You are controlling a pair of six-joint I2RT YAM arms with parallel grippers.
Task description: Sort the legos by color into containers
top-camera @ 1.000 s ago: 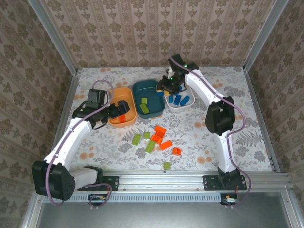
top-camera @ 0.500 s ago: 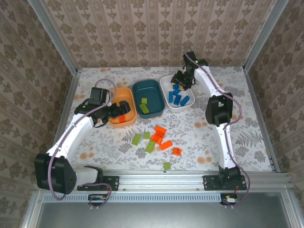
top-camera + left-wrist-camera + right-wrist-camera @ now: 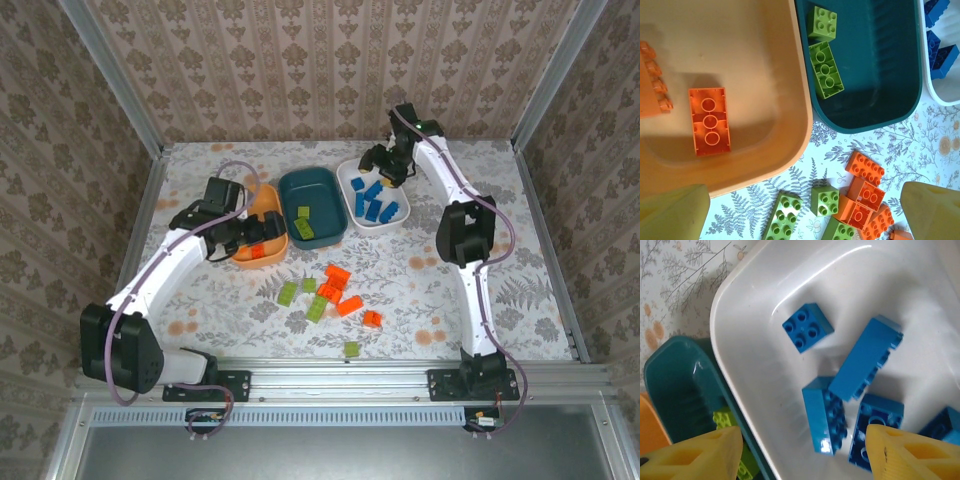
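Now, table (image 3: 520, 250): a flat top under a pale cloth printed with ferns and flowers, seen from above.
Room: patterned wallpaper walls (image 3: 300, 70) close off the back and both sides, and slanting metal posts (image 3: 120, 85) run along the back corners.
Front edge: a metal rail (image 3: 350, 370) runs across the near side and carries both arm bases.
Dishes: the orange dish (image 3: 740, 50), teal dish (image 3: 312, 188) and white dish (image 3: 350, 180) sit side by side in a row towards the back, with neighbouring rims touching or nearly so.
Blue bricks (image 3: 860, 357): several lie loose on the floor of the white dish.
Green bricks (image 3: 825, 70): two lie in the teal dish, one just behind the other.
Orange brick (image 3: 710, 120): it lies underside up on the floor of the orange dish.
Loose bricks (image 3: 335, 290): orange and green ones are clustered on the cloth in front of the dishes, and a single green brick (image 3: 352, 348) lies apart, near the rail.
Left pincer (image 3: 256, 232): its jaws are spread wide and hold nothing, above the near rim of the orange dish.
Right pincer (image 3: 384, 168): its jaws stand apart with nothing between them, over the back part of the white dish.
Open room: bare cloth lies right of the right arm, and down the left side to the near corner.
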